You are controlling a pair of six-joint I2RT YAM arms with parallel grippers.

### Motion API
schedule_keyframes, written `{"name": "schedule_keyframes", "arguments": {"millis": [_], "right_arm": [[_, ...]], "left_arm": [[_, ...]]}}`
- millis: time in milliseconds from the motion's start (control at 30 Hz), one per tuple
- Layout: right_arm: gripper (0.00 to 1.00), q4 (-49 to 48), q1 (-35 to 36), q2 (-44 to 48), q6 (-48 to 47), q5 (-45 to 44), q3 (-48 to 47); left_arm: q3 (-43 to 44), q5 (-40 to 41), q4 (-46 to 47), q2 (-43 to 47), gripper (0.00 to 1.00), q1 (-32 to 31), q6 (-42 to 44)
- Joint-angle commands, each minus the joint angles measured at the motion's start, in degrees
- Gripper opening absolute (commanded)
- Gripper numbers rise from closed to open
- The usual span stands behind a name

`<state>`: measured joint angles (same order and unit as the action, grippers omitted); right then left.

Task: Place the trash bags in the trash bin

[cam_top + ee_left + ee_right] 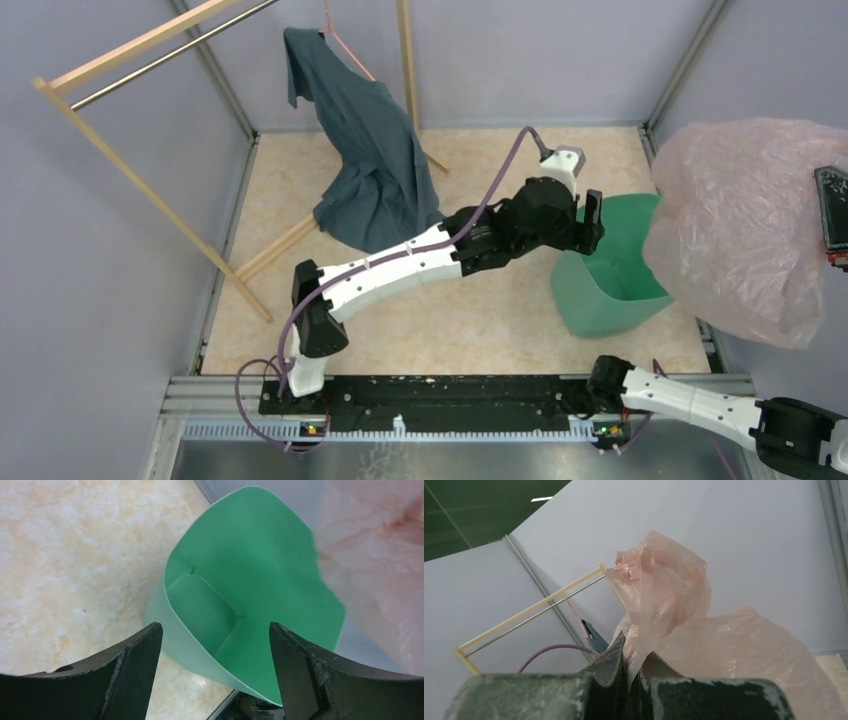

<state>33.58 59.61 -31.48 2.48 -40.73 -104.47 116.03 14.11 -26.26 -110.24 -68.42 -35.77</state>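
The trash bin [610,285] is a teal-green bucket on the floor at the right, its mouth facing up. My left gripper [591,222] hangs at the bin's left rim, open. In the left wrist view the left gripper [215,630] shows both dark fingers [137,665] spread wide, with the bin's [250,580] near wall below the gap and nothing pinched. The trash bag [740,230], pale pink wrinkly film, hangs in the air right of the bin and covers part of its right rim. My right gripper [634,667] is shut on a bunched fold of the bag [664,595].
A dark blue-grey shirt [370,170] hangs from a wooden rack [150,200] at the back left and drapes onto the floor. Grey walls [100,330] enclose the marbled floor [470,320]. A purple cable [500,185] loops over the left arm.
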Motion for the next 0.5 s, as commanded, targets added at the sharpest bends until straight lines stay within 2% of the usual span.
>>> {"name": "schedule_keyframes", "arguments": {"millis": [0,167,467], "right_arm": [[0.00,3.4,0.2,-0.1,-1.7,-1.0,-1.8],[0.00,3.1,0.2,0.4,-4.6,-2.2,-2.3],[0.00,2.7,0.3,0.8,-4.0,-0.9,-0.3]], "left_arm": [[3.7,10.5,-4.8,-2.8,0.80,-1.4,1.2],[3.0,12.1,-4.8,-4.7,0.66,-2.8,1.3],[6.9,12.6,-8.7,-7.6,0.29,-2.9,3.6]]}}
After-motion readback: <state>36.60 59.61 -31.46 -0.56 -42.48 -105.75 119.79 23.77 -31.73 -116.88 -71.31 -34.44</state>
